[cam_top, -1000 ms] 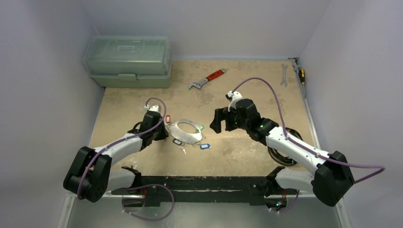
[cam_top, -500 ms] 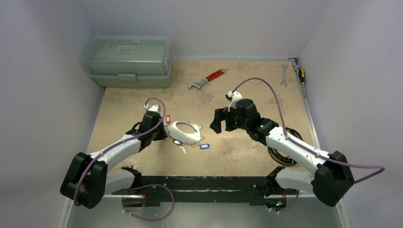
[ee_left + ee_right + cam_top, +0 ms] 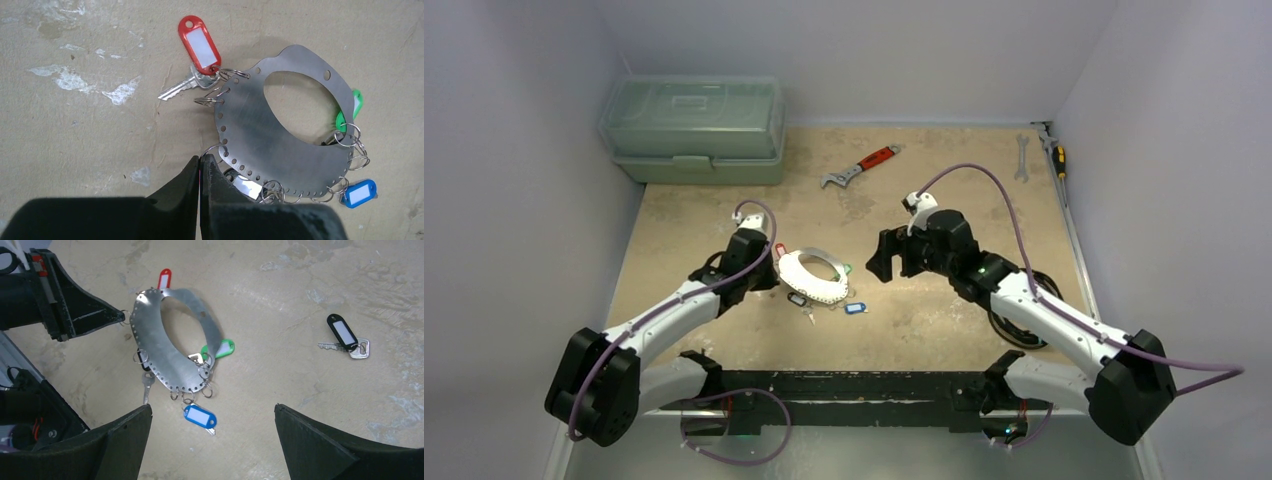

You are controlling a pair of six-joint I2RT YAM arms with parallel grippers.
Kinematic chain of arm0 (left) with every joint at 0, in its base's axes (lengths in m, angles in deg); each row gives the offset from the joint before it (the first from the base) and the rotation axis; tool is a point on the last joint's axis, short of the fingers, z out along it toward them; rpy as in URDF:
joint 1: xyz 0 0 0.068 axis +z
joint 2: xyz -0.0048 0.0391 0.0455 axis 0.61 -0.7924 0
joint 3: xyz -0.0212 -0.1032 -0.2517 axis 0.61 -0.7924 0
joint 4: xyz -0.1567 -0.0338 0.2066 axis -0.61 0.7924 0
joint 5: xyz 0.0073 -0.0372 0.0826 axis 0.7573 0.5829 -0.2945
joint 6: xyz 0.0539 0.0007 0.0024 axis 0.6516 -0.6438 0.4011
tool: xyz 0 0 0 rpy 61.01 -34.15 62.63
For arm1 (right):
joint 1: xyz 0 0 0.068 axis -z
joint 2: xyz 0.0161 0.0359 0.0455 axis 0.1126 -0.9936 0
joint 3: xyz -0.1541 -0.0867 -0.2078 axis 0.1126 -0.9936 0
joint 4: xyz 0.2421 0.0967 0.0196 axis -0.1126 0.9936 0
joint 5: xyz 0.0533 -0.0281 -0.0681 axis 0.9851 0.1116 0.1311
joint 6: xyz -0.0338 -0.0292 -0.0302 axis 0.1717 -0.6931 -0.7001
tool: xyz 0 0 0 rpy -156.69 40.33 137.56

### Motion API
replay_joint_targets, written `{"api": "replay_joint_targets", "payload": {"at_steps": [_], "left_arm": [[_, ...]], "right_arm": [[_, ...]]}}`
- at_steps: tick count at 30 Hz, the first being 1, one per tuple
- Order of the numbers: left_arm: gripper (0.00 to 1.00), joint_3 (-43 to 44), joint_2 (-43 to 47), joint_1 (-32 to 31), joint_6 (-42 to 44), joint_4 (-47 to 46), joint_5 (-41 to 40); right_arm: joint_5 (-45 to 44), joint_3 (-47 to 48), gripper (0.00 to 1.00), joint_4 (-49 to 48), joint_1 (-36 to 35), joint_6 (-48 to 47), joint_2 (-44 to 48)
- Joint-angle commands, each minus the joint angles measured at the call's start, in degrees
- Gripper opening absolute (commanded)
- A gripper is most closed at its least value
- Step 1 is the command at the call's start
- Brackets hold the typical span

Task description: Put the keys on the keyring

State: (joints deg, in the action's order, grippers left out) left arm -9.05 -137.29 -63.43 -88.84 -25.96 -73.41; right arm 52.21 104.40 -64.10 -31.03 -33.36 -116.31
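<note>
Keyring (image 3: 245,125) rests tilted on the tabletop (image 3: 75,125), a small wire ring on its rim pinched by the clenched left gripper (image 3: 200,160). We find the right gripper (image 3: 212,410) spread wide (black-tagged key (image 3: 345,336) lies well apart).

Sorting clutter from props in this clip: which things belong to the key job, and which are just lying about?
Job: keyring, red-tagged key, green-tagged key, blue-tagged key, loose black-tagged key.
Lying about: toolbox, red-handled wrench, spanner, screwdriver.
</note>
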Motion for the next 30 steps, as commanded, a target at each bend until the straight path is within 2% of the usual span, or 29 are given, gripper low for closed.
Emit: {"api": "replay_joint_targets", "payload": {"at_steps": [1, 10, 20, 30], "left_arm": [[0.00, 4.34, 1.38, -1.68, 0.65, 1.36, -1.24], [0.00, 11.16, 2.05, -3.46, 2.26, 6.49, -0.96], [0.00, 18.39, 2.89, -4.01, 8.23, 11.96, 1.62], [0.00, 22.10, 4.21, -4.89, 17.53, 14.21, 7.91]], "right_arm": [[4.29, -1.68, 0.96, -3.81, -0.23, -1.95, 3.58], [12.38, -4.07, 0.96, -8.86, -0.14, -3.21, 9.16], [16.99, -5.07, 0.94, -13.12, -0.20, -3.95, 13.44], [20.80, -13.60, 0.92, -29.84, -0.26, -1.90, 22.52]]}}
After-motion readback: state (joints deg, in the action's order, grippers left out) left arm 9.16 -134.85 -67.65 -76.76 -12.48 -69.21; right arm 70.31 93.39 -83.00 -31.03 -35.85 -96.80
